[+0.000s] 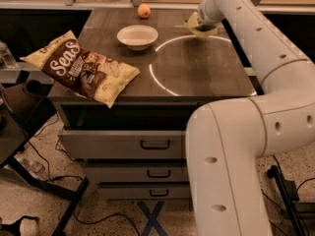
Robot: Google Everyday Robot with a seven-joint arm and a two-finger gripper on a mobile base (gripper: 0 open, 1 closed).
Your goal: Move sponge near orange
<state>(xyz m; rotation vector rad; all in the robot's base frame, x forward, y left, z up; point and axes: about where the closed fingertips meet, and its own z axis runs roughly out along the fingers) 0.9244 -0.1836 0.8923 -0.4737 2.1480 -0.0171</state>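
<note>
The sponge (198, 25), pale yellow with a dark underside showing, hangs tilted just above the table's far right part. My gripper (204, 19) is at the end of the white arm and is shut on it. The orange (143, 11), small and round, sits at the far edge of the table, to the left of the sponge and well apart from it.
A white shallow bowl (138, 36) stands in front of the orange. A brown and yellow chips bag (81, 68) overhangs the table's left front corner. The dark table (197, 77) has a white ring mark. Drawers are below; my arm (256, 132) fills the right foreground.
</note>
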